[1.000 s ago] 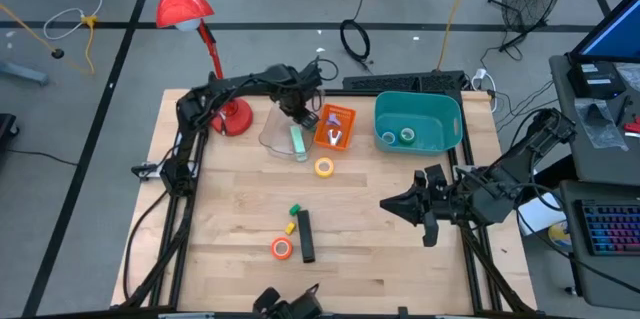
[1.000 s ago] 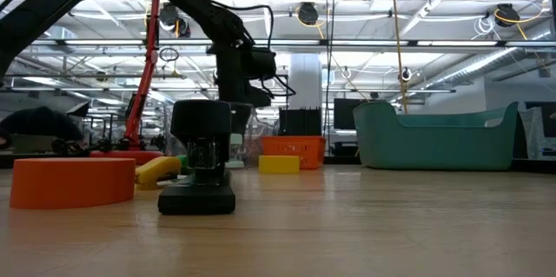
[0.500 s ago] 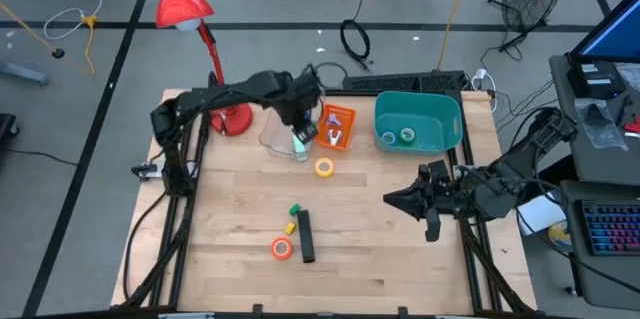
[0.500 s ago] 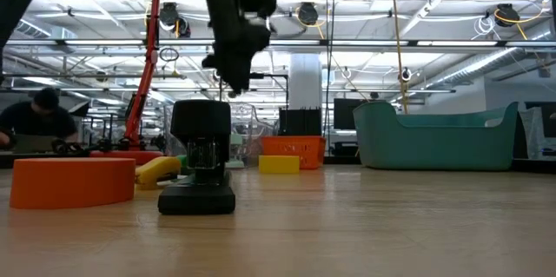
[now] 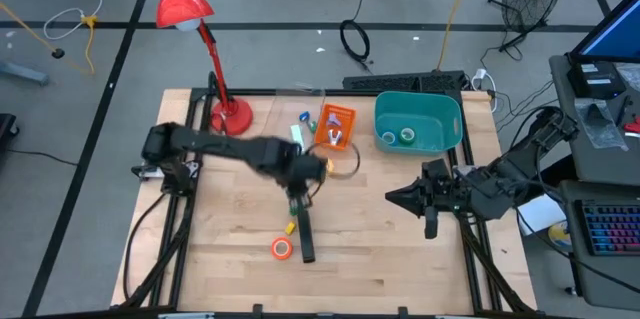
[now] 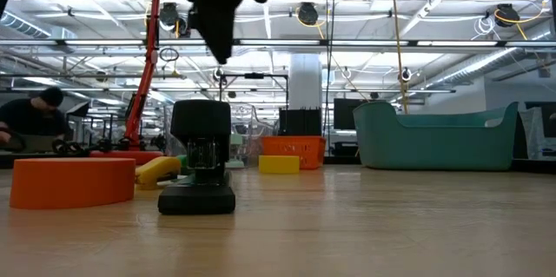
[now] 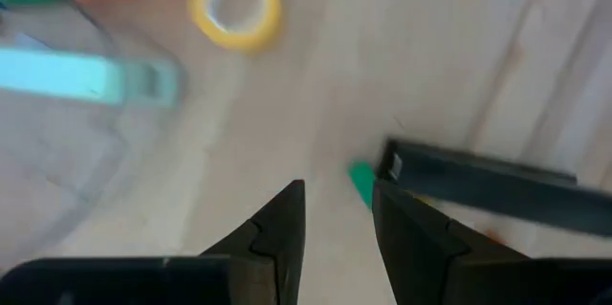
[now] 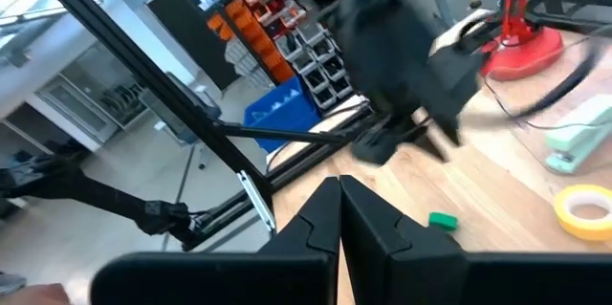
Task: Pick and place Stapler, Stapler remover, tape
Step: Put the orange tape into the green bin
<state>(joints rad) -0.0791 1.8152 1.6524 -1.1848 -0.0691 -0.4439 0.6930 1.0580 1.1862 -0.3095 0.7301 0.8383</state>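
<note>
Left gripper stretched well above table centre, fingers part-open, empty, stapler at its 6 o'clock. Right gripper parked, closed.

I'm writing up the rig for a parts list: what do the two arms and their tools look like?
Both arms are dark, nearly black, built of jointed segments. The left tool ends in two matte black fingers with angular, stepped inner faces tapering to points. The right tool has the same pointed black fingers. The right arm looks bulky at its joints. No markings can be made out.

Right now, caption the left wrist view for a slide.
Left gripper open above the table, between yellow tape roll and black stapler.
</note>
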